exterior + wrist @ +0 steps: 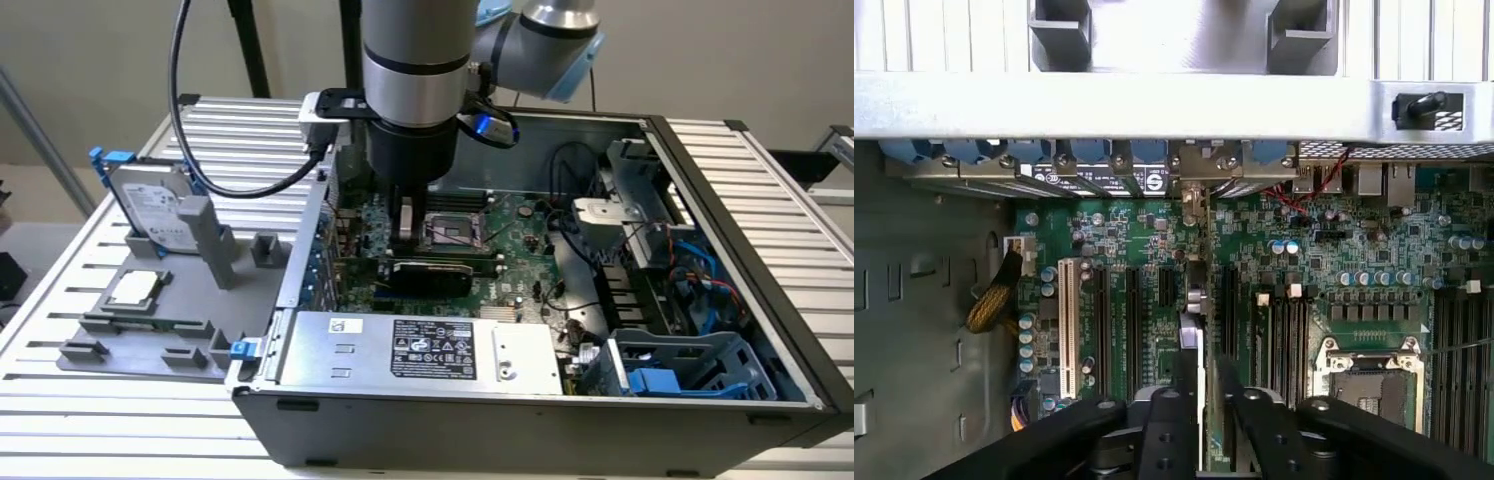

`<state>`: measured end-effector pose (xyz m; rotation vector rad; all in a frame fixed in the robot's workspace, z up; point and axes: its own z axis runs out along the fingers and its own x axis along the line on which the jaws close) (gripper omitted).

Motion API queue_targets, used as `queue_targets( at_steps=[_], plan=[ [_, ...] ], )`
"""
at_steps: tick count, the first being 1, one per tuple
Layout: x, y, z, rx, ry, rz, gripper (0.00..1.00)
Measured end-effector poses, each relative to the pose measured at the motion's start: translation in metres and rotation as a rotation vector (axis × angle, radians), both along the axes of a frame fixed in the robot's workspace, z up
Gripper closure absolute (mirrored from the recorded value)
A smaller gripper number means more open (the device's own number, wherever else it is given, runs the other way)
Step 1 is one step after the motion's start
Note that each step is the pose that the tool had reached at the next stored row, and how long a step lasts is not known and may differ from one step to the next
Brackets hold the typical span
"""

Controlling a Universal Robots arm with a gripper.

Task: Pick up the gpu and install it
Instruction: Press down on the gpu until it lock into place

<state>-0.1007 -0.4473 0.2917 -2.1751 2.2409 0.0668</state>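
Wrist view shows my gripper (pixel 1201 400) clamped on the gpu (pixel 1195 300), held edge-on directly below the fingers, its long axis running along the motherboard (pixel 1324 260) slots toward the case's (pixel 534 420) rear wall.

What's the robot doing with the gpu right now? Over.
Gripper shut on the gpu, seen edge-on. Card held upright over the motherboard slots inside the computer case. Nothing blocking the slot. Over.
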Motion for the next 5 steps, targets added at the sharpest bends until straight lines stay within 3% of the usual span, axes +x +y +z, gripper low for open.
queue_targets(
  at_steps=[5],
  plan=[
    [0.0000, 0.0000, 0.0000, 0.0000, 0.0000, 0.000, 1.00]
  ],
)
